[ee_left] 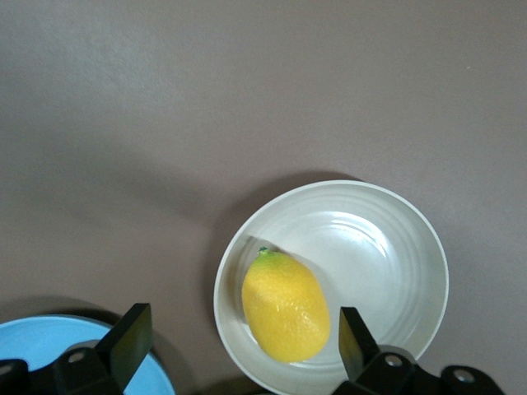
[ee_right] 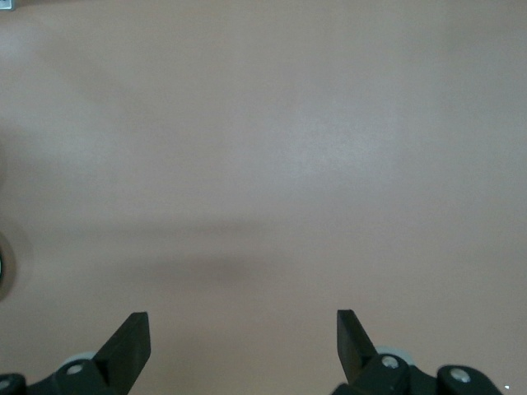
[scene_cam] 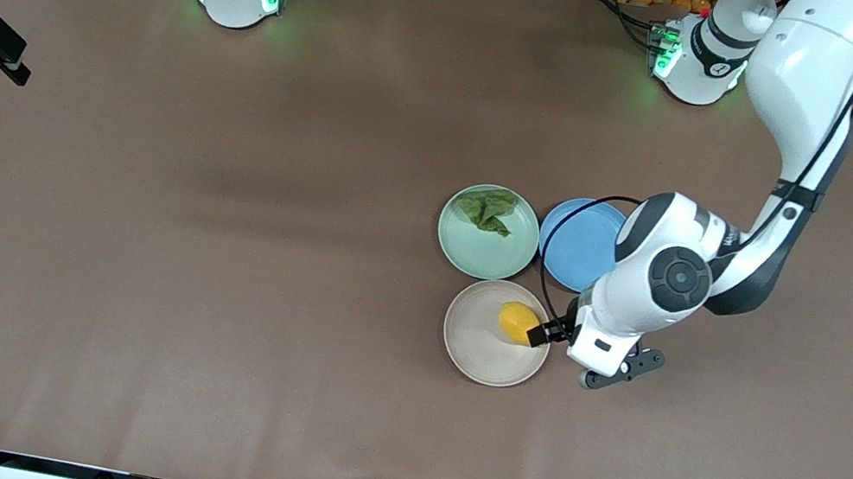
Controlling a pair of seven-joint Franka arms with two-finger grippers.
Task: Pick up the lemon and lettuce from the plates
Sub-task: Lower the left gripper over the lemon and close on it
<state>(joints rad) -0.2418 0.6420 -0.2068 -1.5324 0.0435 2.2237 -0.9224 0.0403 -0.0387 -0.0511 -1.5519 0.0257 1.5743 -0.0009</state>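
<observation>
Hovering spread-fingered, left gripper (ee_left: 239,341) is beside lemon (ee_left: 285,306) on beige plate (ee_left: 395,247).

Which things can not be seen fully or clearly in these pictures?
- Blue plate: front view, one side covered by the left arm; left wrist view, cut by the edge.
- Left gripper: front view, hidden under its own wrist beside the lemon.
- Beige plate: left wrist view, rim cut off.
- Right gripper: only open fingertips over bare table.
</observation>
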